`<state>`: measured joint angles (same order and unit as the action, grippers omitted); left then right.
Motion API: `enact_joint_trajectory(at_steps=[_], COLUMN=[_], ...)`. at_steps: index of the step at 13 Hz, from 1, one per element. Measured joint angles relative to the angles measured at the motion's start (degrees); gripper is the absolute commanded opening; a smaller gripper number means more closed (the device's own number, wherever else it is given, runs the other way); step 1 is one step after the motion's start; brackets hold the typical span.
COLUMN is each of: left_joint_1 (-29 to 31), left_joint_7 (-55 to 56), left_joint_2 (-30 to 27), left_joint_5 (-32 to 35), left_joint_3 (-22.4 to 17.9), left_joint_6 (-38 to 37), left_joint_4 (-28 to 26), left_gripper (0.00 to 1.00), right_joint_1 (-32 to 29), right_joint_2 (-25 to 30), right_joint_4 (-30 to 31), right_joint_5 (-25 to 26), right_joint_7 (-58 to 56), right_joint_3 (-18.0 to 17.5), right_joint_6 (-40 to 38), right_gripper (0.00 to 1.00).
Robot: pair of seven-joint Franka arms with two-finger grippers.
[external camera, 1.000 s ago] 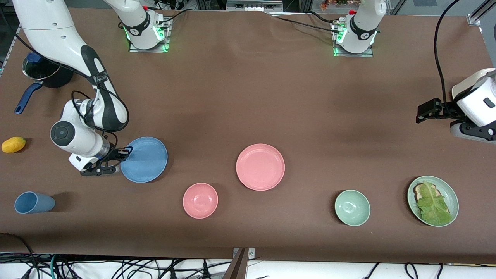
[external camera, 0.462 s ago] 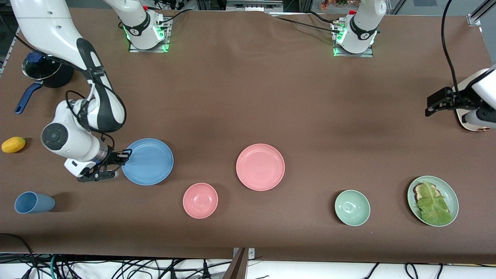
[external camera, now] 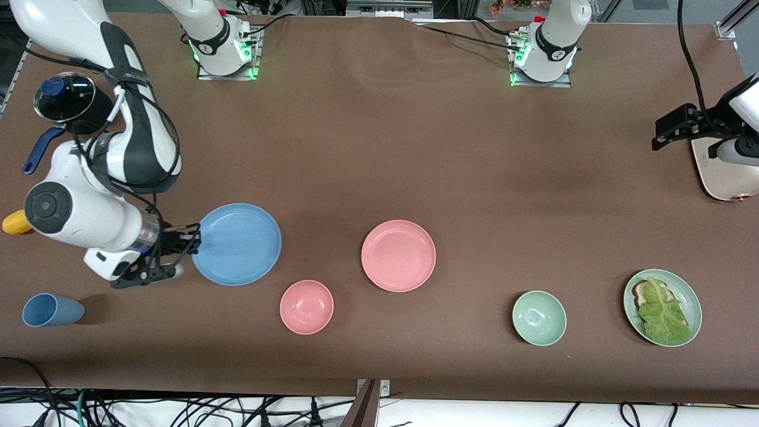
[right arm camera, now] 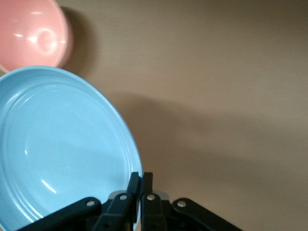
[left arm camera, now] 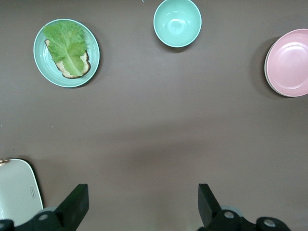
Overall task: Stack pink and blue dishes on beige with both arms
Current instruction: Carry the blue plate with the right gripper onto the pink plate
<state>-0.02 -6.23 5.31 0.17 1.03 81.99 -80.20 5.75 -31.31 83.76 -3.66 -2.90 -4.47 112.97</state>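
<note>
The sky-blue plate, flat and low-rimmed, is pinched at its rim by the right gripper; the left gripper is held wide open, empty.

Matte blue plate, matte pink plate, glossy pink bowl, brown cloth tabletop
</note>
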Motion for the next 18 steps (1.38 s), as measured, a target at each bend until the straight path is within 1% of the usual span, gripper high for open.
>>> enact_joint_trajectory(at_steps=[4, 8, 11, 14, 18], left_joint_1=[-0.1, -0.1, -0.6, -0.8, -0.7], left_joint_7=[3.9, 5.3, 5.4, 5.4, 5.4], left_joint_2=[-1.2, -1.5, -1.5, -0.1, 2.1], left_joint_5=[-1.1, -1.4, -1.4, -1.4, -1.5], left_joint_3=[-0.7, -0.8, -0.8, -0.7, -0.8], left_joint_6=[-1.8, -2.4, -4.7, -4.9, -4.9], left_joint_4=[0.0, 0.0, -0.2, -0.5, -0.6], left_gripper=[1.00, 1.00, 1.00, 1.00, 1.00], right_joint_1=[8.9, 18.3, 23.4, 27.0, 27.6], right_joint_2=[-1.8, -5.2, -8.1, -10.4, -13.1], right_joint_4=[-0.4, -0.6, -0.7, -0.7, -0.8], right_joint_5=[-0.7, -0.7, -0.7, -0.4, 0.5], right_joint_7=[14.6, 31.0, 42.0, 48.7, 50.8], right_joint_3=[-0.5, -0.5, -0.5, -0.2, 0.1], right_joint_6=[1.9, 10.8, 17.3, 21.3, 25.4], right_gripper=[0.00, 0.00, 0.00, 0.00, 0.00])
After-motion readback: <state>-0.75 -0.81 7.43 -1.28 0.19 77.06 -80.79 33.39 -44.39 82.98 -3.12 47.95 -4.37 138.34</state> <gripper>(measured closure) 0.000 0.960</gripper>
